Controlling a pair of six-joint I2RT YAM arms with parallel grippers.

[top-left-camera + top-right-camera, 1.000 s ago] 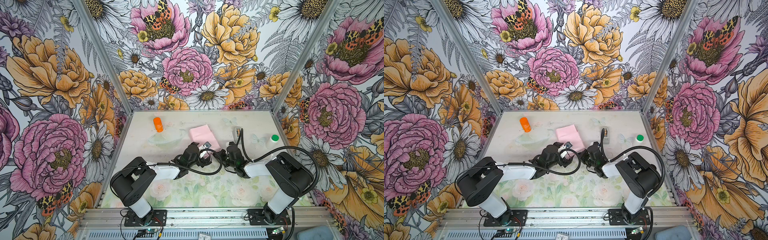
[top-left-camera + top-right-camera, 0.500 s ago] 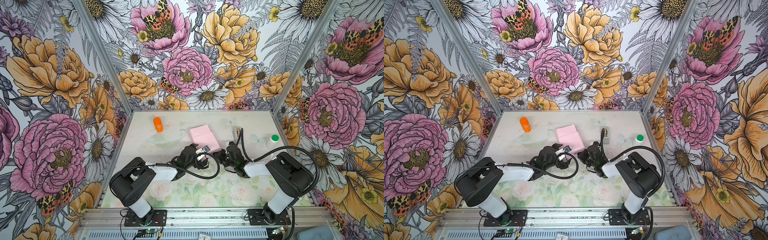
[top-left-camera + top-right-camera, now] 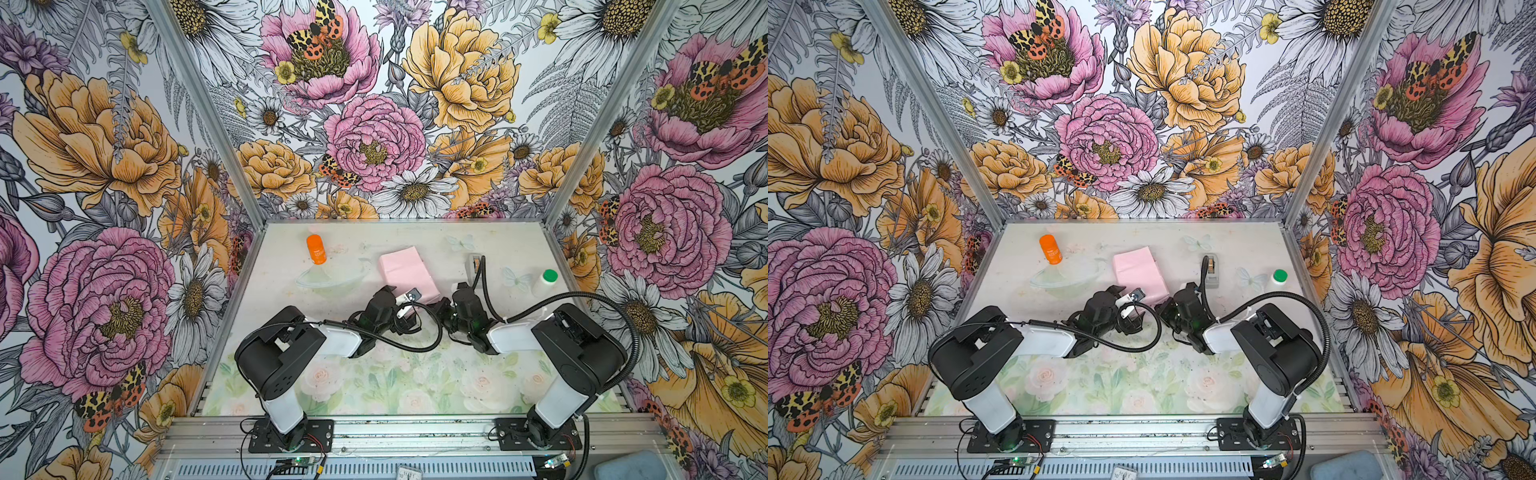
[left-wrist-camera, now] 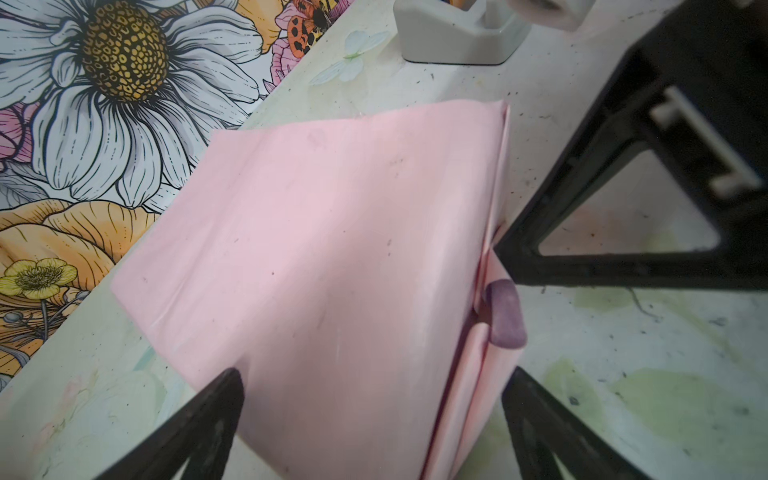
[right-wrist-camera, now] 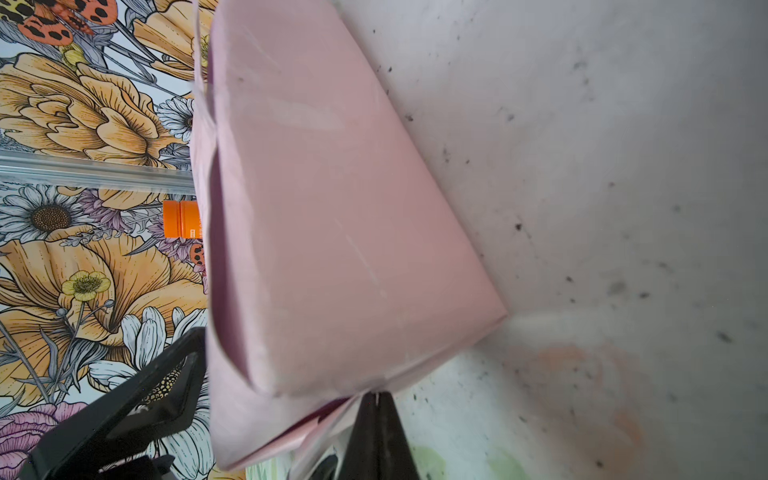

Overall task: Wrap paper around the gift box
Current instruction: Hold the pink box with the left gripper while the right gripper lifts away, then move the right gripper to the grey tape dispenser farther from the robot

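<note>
Pink-side-out paper [image 3: 405, 270] [image 3: 1138, 272] is folded round a low box shape, and the gift box itself is hidden under it. Parcel lies flat on the table [image 3: 374, 374], directly ahead of the left gripper [image 4: 374, 374]. Its fingers [image 4: 216, 415] are spread wide and straddle the parcel's near end without clamping it.

Right gripper [image 5: 376, 399] is clenched, with its tip touching the parcel's side fold. It might be nipping a flap edge; the wrist view doesn't confirm it.

Edges: the fold on the right gripper's side is loose, with layers gaping and a lilac flap [image 4: 505, 316] showing at the seam. Far edges are crisp.

Room:
- Grey tape dispenser [image 3: 476, 264] sits just past the right gripper's tip, apart from the paper.
- Orange bottle [image 3: 316, 249] is beyond the left gripper, off to its left.
- Green-capped bottle [image 3: 546, 280] is well out past the right gripper.
- Bare table lies behind both grippers.
</note>
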